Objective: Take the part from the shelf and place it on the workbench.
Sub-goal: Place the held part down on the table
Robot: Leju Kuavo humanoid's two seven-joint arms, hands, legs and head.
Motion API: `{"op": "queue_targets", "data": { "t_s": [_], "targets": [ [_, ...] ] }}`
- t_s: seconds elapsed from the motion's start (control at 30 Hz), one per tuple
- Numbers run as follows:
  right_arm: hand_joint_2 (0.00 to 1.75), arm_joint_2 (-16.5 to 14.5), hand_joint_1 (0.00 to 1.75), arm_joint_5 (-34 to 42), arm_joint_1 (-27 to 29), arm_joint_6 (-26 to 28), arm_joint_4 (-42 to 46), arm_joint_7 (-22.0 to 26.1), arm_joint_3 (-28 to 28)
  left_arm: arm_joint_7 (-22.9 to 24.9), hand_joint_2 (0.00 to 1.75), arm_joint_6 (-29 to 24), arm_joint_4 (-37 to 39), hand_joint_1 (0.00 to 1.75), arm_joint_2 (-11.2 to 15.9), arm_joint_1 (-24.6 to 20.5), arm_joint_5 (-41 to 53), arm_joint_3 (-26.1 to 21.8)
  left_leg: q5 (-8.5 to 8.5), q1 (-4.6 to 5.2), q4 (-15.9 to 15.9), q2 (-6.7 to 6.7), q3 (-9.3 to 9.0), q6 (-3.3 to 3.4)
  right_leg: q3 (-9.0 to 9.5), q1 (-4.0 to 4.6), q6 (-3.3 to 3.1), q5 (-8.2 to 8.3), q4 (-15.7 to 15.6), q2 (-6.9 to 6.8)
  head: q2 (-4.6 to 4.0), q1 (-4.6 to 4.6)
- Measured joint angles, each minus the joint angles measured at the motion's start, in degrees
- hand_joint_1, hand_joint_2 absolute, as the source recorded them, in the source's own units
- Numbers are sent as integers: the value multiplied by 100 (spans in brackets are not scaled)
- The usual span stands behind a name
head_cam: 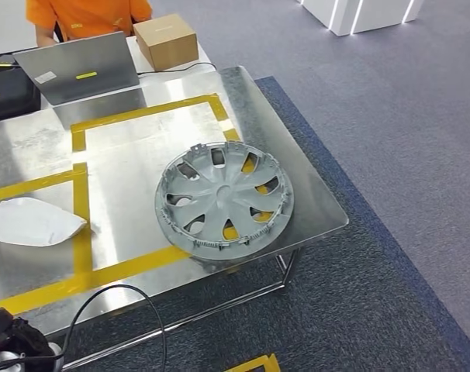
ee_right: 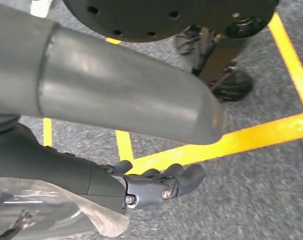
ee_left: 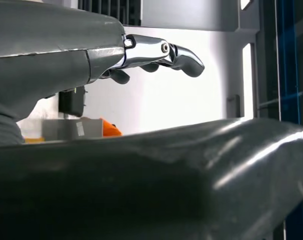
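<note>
- Nearest the camera in the head view, a dark bundle and a looping black cable [head_cam: 112, 294] show in front of the table, on the robot's side.
- The left robot hand [ee_left: 142, 55] shows in the left wrist view with nothing in it; its fingers [ee_left: 184, 59] reach out together, only slightly bent, against a pale wall.
- The right robot hand [ee_right: 157, 185] shows in the right wrist view, hanging over grey carpet [ee_right: 255, 200] crossed by yellow floor tape [ee_right: 225, 145]; its fingers are loosely curled inward and hold nothing.
- The part, a grey wheel cover [head_cam: 224, 200], lies flat on the tabletop near the right-hand edge, overlapping the near line and right-hand corner of the yellow tape frame [head_cam: 145, 112].
- Judging from that, the task looks essentially done: the part is on the workbench and neither hand touches it. At most the arms are left to settle.
- A white bag [head_cam: 30, 222] lies on the left part of the tabletop, well apart from the wheel cover.
- Farther back stand a laptop [head_cam: 77, 70] and a cardboard box [head_cam: 165, 40], with a person in an orange shirt [head_cam: 86, 15] behind them.
- The head view gives the part and the tabletop layout; the wrist views give the state of each hand.
</note>
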State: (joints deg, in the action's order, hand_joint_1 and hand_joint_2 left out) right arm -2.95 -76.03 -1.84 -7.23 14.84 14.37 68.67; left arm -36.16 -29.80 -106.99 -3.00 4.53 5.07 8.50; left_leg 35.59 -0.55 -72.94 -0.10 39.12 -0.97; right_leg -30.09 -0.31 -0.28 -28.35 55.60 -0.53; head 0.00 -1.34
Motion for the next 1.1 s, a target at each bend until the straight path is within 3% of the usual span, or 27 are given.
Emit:
{"op": "queue_targets", "data": {
  "t_s": [0.03, 0.07, 0.17, 0.23, 0.33, 0.4, 0.47, 0.5, 0.53, 0.57, 0.6, 0.63, 0.7, 0.73, 0.8, 0.87, 0.93, 1.0, 1.03, 1.07, 1.1],
  "targets": [
    [0, -1, 0, -5, 1, -1, 0, -1, 0, -6, 0, -26, 0, 0, 0, 9, 9, 0, 2, 0, -98, 0, -61, -6, -70, 3, 5, 45, 23, -2, 0, -1],
    [0, -2, 0, -12, 1, 0, 0, -1, 1, -18, 0, -63, -1, 0, 1, 15, 25, 0, -95, 0, 19, 0, -217, -3, -143, 4, 13, 80, 52, -2, 0, -1],
    [0, -10, 0, -24, -5, 4, 0, -3, 1, -78, 0, -204, -23, 0, 2, 12, 99, 0, -411, 8, 1176, -1, -987, 57, -308, 12, 60, 148, 153, 2, 0, -1],
    [0, -16, 0, -27, -7, 13, 0, -5, 0, -101, 0, -284, -42, 0, 1, 14, 128, 0, -433, 31, 1555, -5, -1179, 114, -362, 22, 117, 208, 186, 4, 0, -7],
    [0, -18, 0, -33, -4, 27, 0, -12, 0, -116, 0, -410, -54, 0, -1, 13, 147, -5, -548, 32, 1589, 7, -1089, 230, -428, 17, 223, 233, 203, 17, 0, -4],
    [0, -18, 0, -39, -1, 35, 0, -17, 1, -131, 0, -474, -62, 0, -12, 7, 156, -10, -671, 9, 1623, 27, -981, 326, -592, 11, 287, -116, 523, 36, 0, -22],
    [0, -20, 0, -44, -4, 39, -1, -25, 1, -143, 0, -518, -66, 0, -22, 9, 166, -14, -791, 14, 1619, 33, -828, 366, -842, 4, 333, -639, 1262, 43, 0, -54],
    [0, -23, 0, -48, -6, 40, -1, -28, 0, -145, 0, -541, -66, 0, -24, 11, 172, -15, -851, 18, 1616, 33, -748, 366, -920, 1, 349, -787, 1612, 43, 0, -58],
    [0, -26, 0, -52, -7, 42, -1, -32, 0, -149, 0, -561, -66, 0, -23, 11, 181, -15, -909, 22, 1615, 34, -673, 363, -923, 0, 356, -811, 1813, 42, 0, -58],
    [0, -30, 0, -55, -7, 48, -1, -34, 0, -152, 0, -582, -66, 0, -23, 12, 191, -15, -965, 24, 1613, 34, -603, 355, -812, -1, 355, -712, 1790, 42, 0, -58],
    [0, -31, 0, -58, -8, 55, 0, -35, 0, -157, 0, -600, -66, 0, -23, 12, 202, -15, -1016, 26, 1613, 33, -541, 343, -597, -1, 344, -548, 1558, 42, 0, -58],
    [0, -31, 0, -60, -14, 63, 1, -36, 0, -166, 0, -620, -66, 0, -23, 11, 215, -15, -1068, 26, 1610, 32, -490, 326, -276, -1, 322, -400, 1134, 46, 0, -60],
    [0, -30, 0, -65, -38, 76, 3, -36, 0, -184, 0, -657, -73, 0, -23, 10, 246, -15, -1164, 42, 1602, 32, -415, 277, 374, 13, 271, -308, 208, 57, 0, -58],
    [0, -30, 0, -69, -49, 80, 5, -36, 0, -190, 0, -673, -77, 0, -22, 7, 260, -15, -1218, 47, 1603, 36, -397, 248, 548, 22, 251, -325, -87, 65, 0, -60],
    [0, -30, 0, -77, -48, 85, 8, -42, 0, -193, 0, -693, -83, 0, -21, 5, 273, -16, -1323, 47, 1624, 43, -367, 183, 558, 32, 208, -310, -235, 69, 0, -58],
    [0, -29, 0, -81, -32, 91, 9, -47, 0, -193, 0, -706, -83, 0, -18, 9, 276, -16, -1199, 37, 1543, 33, -310, 115, 457, 17, 121, -215, -241, 41, 0, -52],
    [0, -28, 0, -84, -29, 104, 10, -46, 0, -193, 0, -718, -83, 0, -9, 12, 280, -15, -679, 23, 1054, 24, -175, 60, 348, 5, 41, -106, -247, 4, 0, -29],
    [0, -28, 0, -89, -28, 117, 11, -46, 0, -193, 0, -734, -83, 0, -2, 14, 287, -15, -164, 15, 293, 25, -28, 25, 219, 12, 21, -2, -210, -10, 0, -17],
    [0, -28, 0, -93, -28, 119, 11, -46, 0, -193, 0, -743, -83, 0, 4, 15, 296, -15, -79, 13, 31, 25, -18, 15, 137, 14, 23, 47, -173, -14, 0, -19],
    [0, -28, 0, -98, -27, 121, 11, -46, 0, -193, 0, -752, -83, 0, 8, 16, 307, -15, -120, 11, -37, 25, -93, 10, 39, 14, 31, 91, -128, -18, 0, -20],
    [0, -28, 0, -104, -27, 121, 11, -46, 1, -194, 0, -761, -83, 0, 13, 17, 320, -15, -251, 7, 121, 25, -266, 10, -67, 12, 43, 129, -78, -19, 0, -19]
  ]
}}
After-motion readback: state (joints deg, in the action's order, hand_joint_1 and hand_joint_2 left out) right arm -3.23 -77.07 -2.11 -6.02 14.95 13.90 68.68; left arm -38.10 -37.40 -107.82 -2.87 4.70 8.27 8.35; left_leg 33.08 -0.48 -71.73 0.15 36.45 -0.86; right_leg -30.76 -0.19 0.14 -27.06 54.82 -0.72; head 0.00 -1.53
